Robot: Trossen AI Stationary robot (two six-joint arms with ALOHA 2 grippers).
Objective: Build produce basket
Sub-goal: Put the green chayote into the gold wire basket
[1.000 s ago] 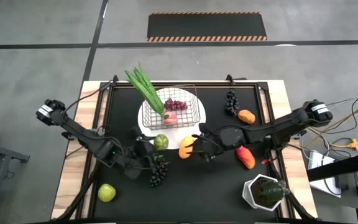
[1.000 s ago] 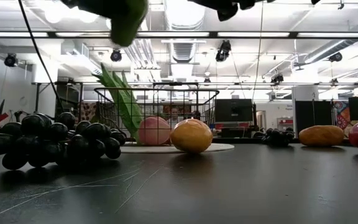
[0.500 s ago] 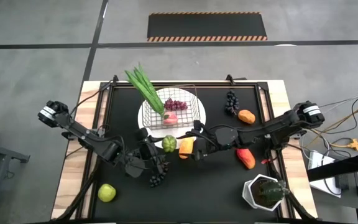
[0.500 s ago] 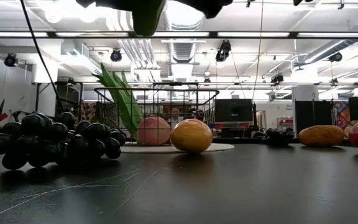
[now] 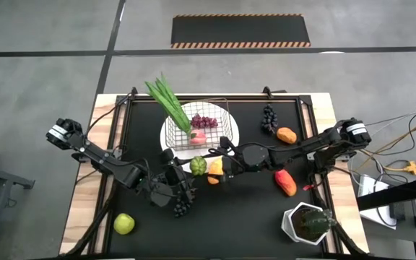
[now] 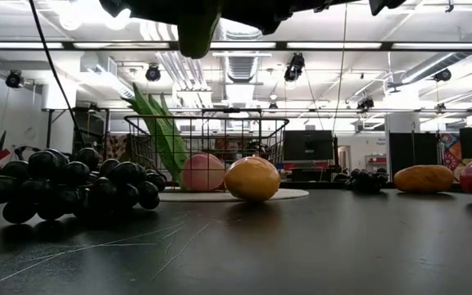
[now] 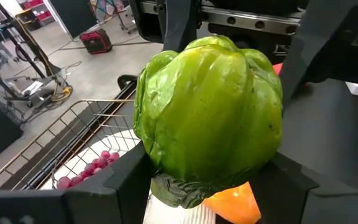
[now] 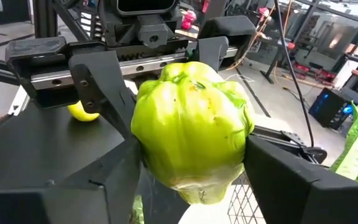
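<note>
A green lobed fruit (image 5: 198,165), shaped like a pepper, hangs above the table's middle between both grippers. It also shows at the top of the low view (image 6: 197,29). My left gripper (image 5: 191,170) comes from the left and is shut on it. My right gripper (image 5: 210,163) comes from the right, its fingers on either side of the same fruit. The wire basket (image 5: 206,124) stands on a white plate (image 5: 166,134) and holds green stalks (image 5: 168,105), purple grapes (image 5: 204,121) and a pink peach (image 5: 198,137). A yellow-orange mango (image 5: 215,173) lies on the table under the grippers. My left gripper pinches the green fruit's two sides (image 7: 146,149) between its two fingers, coming level from the table's left. The fruit is lifted clear of the table. My right gripper has its two fingers (image 8: 124,163) against the fruit's opposite sides (image 8: 143,155), coming level from the table's right. Its fingers face the left gripper's across the fruit.
A dark grape bunch (image 5: 183,206) lies below the left gripper. A yellow-green apple (image 5: 124,223) is at the near left. Another dark bunch (image 5: 268,119), an orange fruit (image 5: 287,135) and a red-orange fruit (image 5: 285,183) lie at the right. A potted plant (image 5: 309,222) is at the near right.
My left gripper has carried the green fruit toward the table's right, clear of the table. My right gripper has gone toward the table's left until its fingers stand around the fruit. The mango and grapes have stayed in place.
</note>
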